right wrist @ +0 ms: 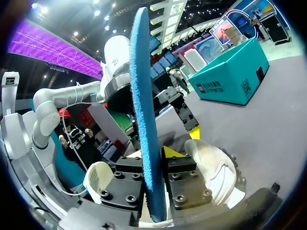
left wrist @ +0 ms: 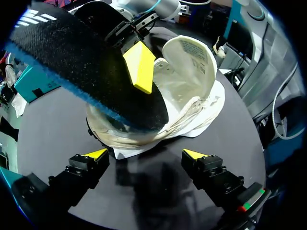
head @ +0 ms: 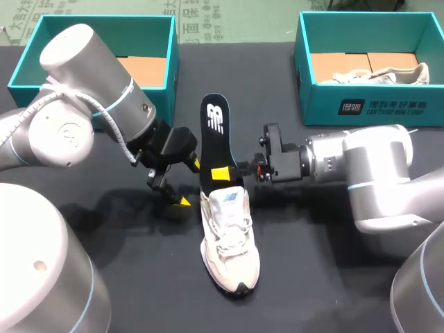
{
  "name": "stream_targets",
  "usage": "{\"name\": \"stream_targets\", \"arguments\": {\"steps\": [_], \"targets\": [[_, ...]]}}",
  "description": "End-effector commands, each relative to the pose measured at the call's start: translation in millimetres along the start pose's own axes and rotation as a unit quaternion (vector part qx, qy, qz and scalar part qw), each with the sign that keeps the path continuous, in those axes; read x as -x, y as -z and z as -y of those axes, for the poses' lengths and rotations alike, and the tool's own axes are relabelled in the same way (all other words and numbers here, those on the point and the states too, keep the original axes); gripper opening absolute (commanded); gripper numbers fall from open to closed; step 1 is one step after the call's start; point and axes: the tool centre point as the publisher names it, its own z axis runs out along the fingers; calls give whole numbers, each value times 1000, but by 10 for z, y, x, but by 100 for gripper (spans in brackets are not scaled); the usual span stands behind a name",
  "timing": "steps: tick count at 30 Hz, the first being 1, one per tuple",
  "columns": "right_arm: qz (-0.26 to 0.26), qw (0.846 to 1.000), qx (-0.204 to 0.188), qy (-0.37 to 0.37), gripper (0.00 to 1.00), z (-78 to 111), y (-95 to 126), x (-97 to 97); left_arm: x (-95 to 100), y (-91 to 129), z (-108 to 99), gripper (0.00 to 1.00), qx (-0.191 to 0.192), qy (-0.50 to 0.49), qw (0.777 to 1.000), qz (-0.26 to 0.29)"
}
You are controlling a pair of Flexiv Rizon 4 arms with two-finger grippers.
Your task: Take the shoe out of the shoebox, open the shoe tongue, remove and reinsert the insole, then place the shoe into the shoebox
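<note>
While the right tool [head: 223, 173] pinches the insole [head: 215, 125] over the shoe [head: 229, 243], the left tool [head: 191, 182] gapes beside it.

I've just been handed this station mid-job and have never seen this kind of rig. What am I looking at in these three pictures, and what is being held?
It is one robot with a left arm and a right arm. Each ends in a two-finger gripper with yellow tips. The head view looks down on the black table from above and behind. The two round pictures come from cameras on the wrists, looking out along the fingers.

A white shoe lies on the table. At the far edge stand a teal left shoebox and right shoebox; the right one holds a second shoe.

The right gripper is pinching the black insole, which is blue underneath, with its lower end at the shoe's opening. The left gripper is open, holds nothing, and sits beside the shoe.
</note>
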Motion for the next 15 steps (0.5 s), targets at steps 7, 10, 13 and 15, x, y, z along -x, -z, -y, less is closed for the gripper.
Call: {"name": "stream_targets", "arguments": {"steps": [7, 10, 13, 15], "targets": [[-7, 999, 13, -47, 0, 237, 1, 133, -7, -9, -2, 100, 0, 0, 1000, 1], [-4, 998, 15, -57, 0, 310, 0, 118, -7, -9, -2, 100, 0, 0, 1000, 1], [-1, 998, 17, -67, 0, 390, -5, 88, -7, -9, -2, 100, 0, 0, 1000, 1], [1, 997, 16, -74, 0, 439, -13, 73, -7, -9, -2, 100, 0, 0, 1000, 1]]}}
